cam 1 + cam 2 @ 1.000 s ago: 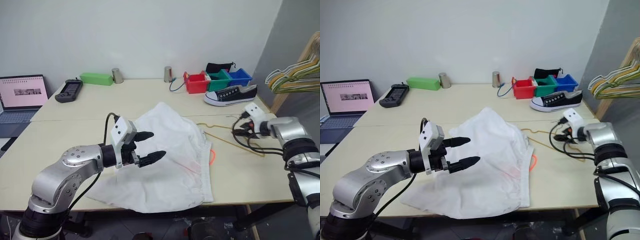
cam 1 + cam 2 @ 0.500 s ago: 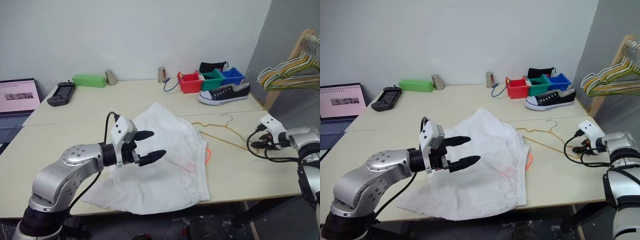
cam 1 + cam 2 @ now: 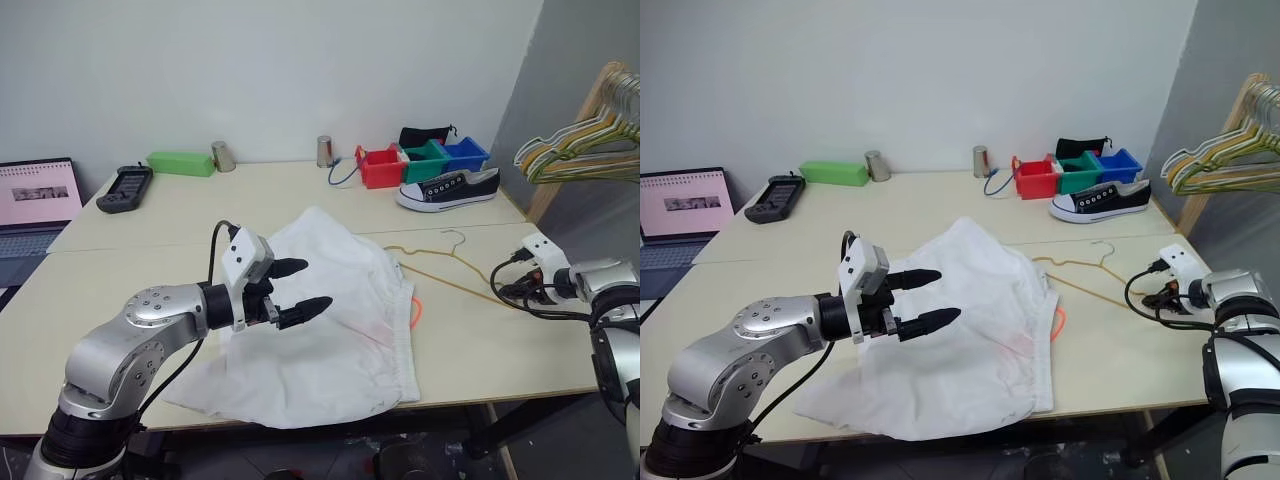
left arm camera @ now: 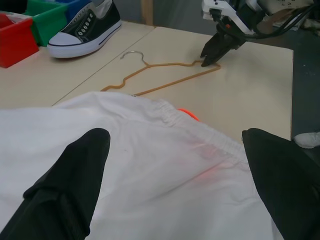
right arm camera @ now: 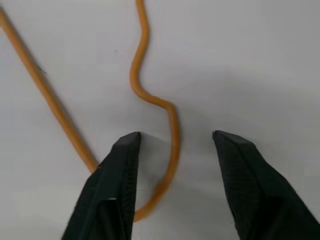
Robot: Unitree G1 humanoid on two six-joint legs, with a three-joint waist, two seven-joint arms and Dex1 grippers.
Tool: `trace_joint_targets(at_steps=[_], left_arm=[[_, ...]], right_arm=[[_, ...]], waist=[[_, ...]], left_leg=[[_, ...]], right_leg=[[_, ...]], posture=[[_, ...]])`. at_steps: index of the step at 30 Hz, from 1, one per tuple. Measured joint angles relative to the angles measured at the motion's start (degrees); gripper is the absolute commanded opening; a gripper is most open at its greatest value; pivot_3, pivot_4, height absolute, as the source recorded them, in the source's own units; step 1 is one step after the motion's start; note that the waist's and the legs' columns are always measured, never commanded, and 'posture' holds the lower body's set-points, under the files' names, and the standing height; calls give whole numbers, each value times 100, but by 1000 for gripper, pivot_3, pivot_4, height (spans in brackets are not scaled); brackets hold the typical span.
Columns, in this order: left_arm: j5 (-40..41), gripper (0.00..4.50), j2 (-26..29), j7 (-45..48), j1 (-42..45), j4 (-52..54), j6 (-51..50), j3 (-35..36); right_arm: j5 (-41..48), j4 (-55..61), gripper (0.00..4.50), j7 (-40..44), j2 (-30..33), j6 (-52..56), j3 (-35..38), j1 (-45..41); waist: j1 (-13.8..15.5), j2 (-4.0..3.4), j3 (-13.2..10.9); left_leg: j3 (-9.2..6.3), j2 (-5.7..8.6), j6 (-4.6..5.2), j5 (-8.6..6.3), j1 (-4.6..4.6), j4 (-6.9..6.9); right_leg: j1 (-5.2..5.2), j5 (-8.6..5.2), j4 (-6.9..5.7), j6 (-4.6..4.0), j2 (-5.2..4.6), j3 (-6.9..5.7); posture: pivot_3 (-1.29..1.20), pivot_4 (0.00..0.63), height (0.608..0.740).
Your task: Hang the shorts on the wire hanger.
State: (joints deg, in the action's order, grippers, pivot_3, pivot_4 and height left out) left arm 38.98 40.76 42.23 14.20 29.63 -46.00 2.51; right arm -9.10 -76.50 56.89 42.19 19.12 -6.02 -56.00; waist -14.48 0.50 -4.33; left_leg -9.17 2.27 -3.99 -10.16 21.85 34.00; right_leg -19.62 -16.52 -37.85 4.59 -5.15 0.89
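Your shorts (image 3: 330, 310) lie spread and rumpled on the pale table (image 3: 130, 270), near its front edge, with the elastic waistband turned toward your right side and a loop of the orange-red drawstring (image 3: 412, 310) poking out past it onto bare tabletop. The wire hanger (image 3: 450, 265) lies flat on the table just beyond that waistband, its hook curling toward the far side and its long arm running out to the right.

Your left gripper (image 3: 296, 290) hangs above the middle of the shorts with its two black fingers spread wide and nothing between them. In the left wrist view you see white fabric filling the gap between the fingers (image 4: 70, 185), apart from them, with the waistband and the hanger farther off.

Your right gripper (image 4: 212, 56) is down at the hanger's right-hand end, tips at the table surface. In the right wrist view its jaws stand apart, straddling the bent corner of the wire: one strand curves down between the fingertips (image 5: 127, 145), lying closer to one finger than the other, and the second strand runs in under that nearer finger. The jaws are not clamped on the wire; you can see tabletop on both sides of the strand.

Beyond the hanger, a black-and-white sneaker (image 3: 447, 188) sits by red, green and blue bins (image 3: 420, 160).
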Motion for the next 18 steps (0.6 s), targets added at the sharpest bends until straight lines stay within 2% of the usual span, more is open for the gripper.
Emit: trace_joint_targets(at_steps=[6,15,18], left_arm=[[-3,4500,0,-7,-9,0,0,0],[-84,4500,-2,-9,7,-39,8,-1],[-109,4500,-21,-12,8,-61,15,-2]], right_arm=[[-3,11,13,112,-15,112,53,-5],[73,7,13,-96,-66,147,272,10],[206,-5,13,-551,-78,151,539,7]], waist=[[1,1,1],[-5,3,2],[3,0,1]], left_leg=[[0,0,0,0,1,0],[1,0,0,0,0,0],[1,3,0,0,3,0]], right_leg=[[0,0,2,0,0,0],[0,0,2,0,0,2],[-1,0,2,1,-1,3]], posture=[[-184,15,740],[-190,12,740],[-199,9,740]])
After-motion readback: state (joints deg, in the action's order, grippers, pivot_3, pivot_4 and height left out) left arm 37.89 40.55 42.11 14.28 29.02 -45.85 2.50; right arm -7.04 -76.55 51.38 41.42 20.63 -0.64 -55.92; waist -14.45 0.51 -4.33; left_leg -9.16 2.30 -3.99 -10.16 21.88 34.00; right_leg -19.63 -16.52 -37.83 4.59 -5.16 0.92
